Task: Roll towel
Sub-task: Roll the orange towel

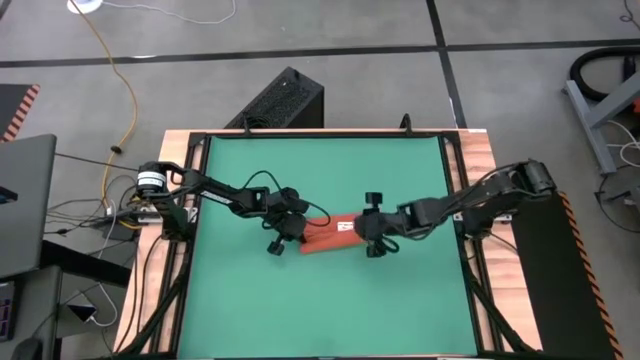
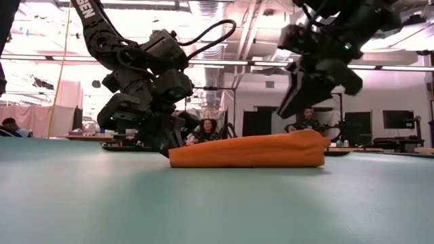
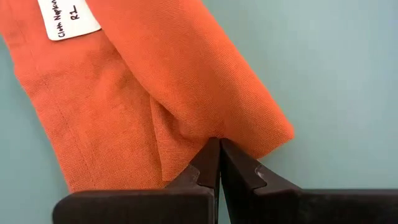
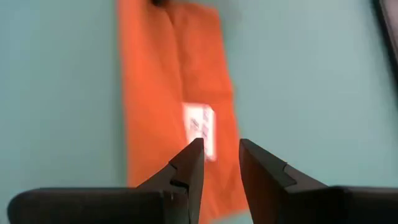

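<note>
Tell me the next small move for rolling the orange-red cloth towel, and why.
Probably bring the right gripper down to pinch its end of the orange-red cloth towel. The left gripper is shut on a fold at the other end, while the right gripper hangs open above the end bearing the small white tag, holding nothing. With both ends held, the roll could turn evenly over the green mat.

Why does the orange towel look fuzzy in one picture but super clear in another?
Right wrist view: the towel and its white tag are smeared, likely motion blur, writing unreadable. Left wrist view: the towel's weave is crisp and the tag's handwriting shows. Low view: the towel is fairly sharp, the near mat soft, ceiling lights glaring. High view: evenly lit, few shadows.
</note>
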Tool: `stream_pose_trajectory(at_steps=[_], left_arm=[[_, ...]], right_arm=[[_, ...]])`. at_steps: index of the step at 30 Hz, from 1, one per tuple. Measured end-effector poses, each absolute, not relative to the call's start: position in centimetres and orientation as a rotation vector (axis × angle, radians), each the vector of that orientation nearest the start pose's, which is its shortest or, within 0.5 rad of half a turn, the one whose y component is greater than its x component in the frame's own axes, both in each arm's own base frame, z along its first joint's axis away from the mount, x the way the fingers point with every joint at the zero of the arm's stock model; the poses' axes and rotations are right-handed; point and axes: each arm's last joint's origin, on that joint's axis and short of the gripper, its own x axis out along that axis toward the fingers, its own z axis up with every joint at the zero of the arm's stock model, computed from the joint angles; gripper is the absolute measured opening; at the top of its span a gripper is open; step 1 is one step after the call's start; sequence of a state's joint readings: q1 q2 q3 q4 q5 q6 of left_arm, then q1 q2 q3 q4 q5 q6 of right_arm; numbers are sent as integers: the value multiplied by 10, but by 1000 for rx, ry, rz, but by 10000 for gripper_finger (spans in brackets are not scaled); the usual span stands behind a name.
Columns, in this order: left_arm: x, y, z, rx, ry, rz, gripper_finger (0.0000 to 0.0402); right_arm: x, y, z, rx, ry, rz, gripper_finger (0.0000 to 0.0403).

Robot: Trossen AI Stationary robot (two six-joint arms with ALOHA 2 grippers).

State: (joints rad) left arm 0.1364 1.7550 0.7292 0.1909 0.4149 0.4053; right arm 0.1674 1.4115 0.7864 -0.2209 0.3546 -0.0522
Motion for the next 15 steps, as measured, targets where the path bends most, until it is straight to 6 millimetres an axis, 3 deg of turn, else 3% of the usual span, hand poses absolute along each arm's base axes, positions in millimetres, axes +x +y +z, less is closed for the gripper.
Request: stream_pose_trajectory(at_steps=[4,9,15], left_arm=[[309,31,115,151,735,-417,0],[309,31,115,147,734,-415,0],[309,31,115,134,734,-408,0]], right_arm=[[270,43,195,-314,854,-159,122],[284,57,189,-215,803,-6,124],[304,73,185,-265,826,22,147]])
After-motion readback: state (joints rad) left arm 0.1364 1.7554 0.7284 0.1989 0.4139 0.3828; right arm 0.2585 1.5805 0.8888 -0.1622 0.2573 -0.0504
